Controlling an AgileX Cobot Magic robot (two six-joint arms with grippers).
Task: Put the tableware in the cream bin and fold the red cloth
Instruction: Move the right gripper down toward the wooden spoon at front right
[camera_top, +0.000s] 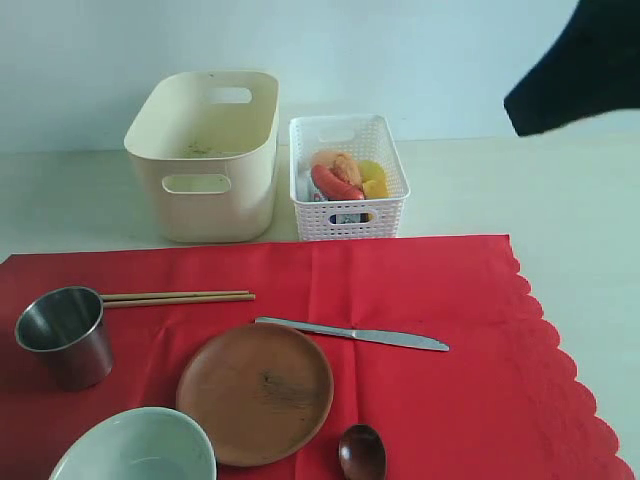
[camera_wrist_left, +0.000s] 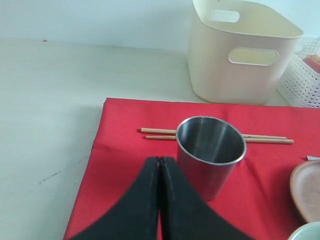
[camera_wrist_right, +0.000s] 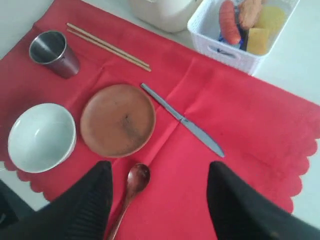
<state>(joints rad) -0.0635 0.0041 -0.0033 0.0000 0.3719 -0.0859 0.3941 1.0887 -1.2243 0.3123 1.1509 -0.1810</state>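
The red cloth lies flat on the table, carrying the steel cup, the chopsticks, the brown plate, the silver knife, the pale green bowl and the dark wooden spoon. Behind the cloth stands the cream bin. My left gripper is shut and empty, its tips well short of the cup. High above the cloth, my right gripper is open well to the right of the spoon and the knife.
A white lattice basket holding foods stands right of the cream bin. A dark part of the right arm hangs at the upper right. Bare pale table runs around the cloth.
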